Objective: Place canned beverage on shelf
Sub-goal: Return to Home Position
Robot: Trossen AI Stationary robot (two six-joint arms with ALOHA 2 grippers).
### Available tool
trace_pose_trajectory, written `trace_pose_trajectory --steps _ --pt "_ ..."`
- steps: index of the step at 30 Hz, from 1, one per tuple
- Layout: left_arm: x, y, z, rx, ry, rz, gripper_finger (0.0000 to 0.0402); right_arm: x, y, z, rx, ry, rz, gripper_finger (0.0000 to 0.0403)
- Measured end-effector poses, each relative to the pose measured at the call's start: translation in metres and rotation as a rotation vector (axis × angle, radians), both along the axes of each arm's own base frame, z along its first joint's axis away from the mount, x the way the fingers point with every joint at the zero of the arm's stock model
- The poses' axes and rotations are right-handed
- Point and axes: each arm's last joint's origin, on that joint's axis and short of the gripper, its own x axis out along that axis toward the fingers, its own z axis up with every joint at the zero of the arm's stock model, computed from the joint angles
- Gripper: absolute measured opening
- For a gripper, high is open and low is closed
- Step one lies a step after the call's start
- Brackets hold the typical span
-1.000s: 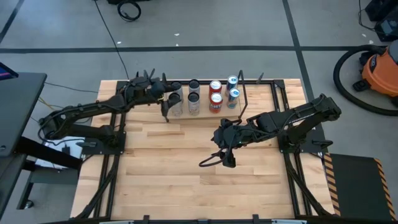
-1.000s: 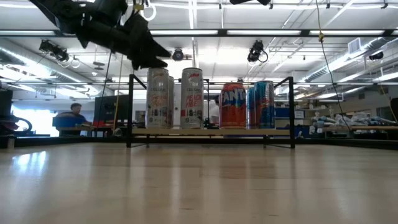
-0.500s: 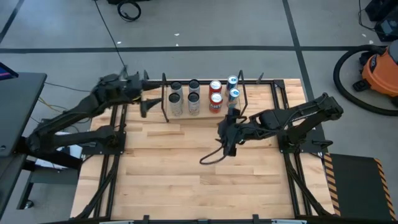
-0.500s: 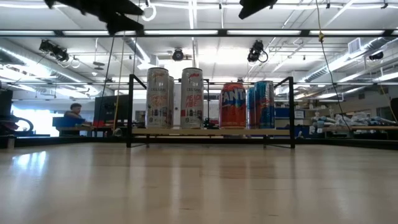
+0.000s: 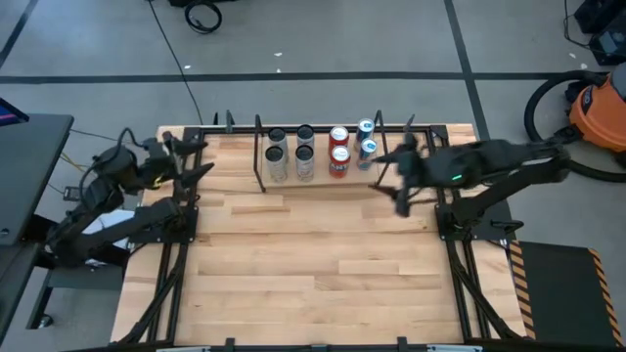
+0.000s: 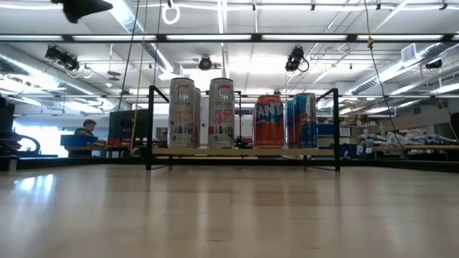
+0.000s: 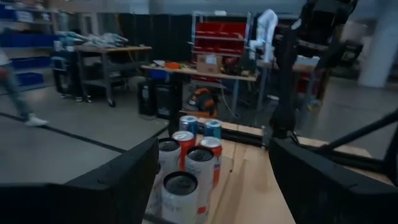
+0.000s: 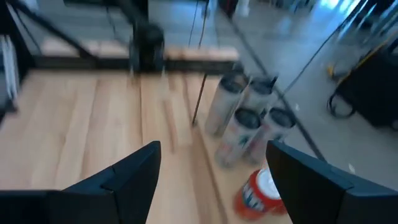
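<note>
All the cans [image 5: 305, 154] stand on the shelf [image 6: 244, 152], in the upper middle of the view from above. There are four white cans [image 5: 277, 161] on the left, two red cans [image 5: 338, 156] in the middle and two blue cans [image 5: 367, 147] on the right. They stand up straight and very close together.

The left hand [image 5: 194, 158] hangs over the upper left of the tabletop [image 5: 313, 264], near the left end of the shelf. It is spread wide and holds nothing. The right hand [image 5: 395, 179] hangs just beside the right end of the shelf, close to the blue cans. It is spread wide too, with nothing in it.

I think the job is almost done and the arms only need to go and rest. But the right hand is very near the shelf. A swing the wrong way could bump the shelf or a blue can. The cans are tall and skinny. One bump could tip a can, and it could knock the next one down too.
</note>
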Motion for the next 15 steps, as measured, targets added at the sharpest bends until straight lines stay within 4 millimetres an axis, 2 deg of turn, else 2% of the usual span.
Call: trace_pose_trajectory --steps 4,7,10,15 --pt "-0.012 -0.007 -0.02 -0.001 -0.029 0.024 0.0309 -0.037 -0.009 0.005 0.023 -0.153 0.017 0.03" --pt "-0.017 -0.01 -0.032 0.005 -0.046 0.023 0.0309 -0.053 -0.012 -0.006 0.056 -0.225 0.066 0.03" --pt "-0.019 -0.011 -0.042 -0.001 -0.056 0.023 0.0309 -0.058 -0.012 -0.029 0.073 -0.254 0.09 0.03" --pt "-0.013 -0.007 -0.067 -0.015 -0.013 0.024 0.0309 -0.058 -0.011 -0.084 0.068 -0.228 0.101 0.03"
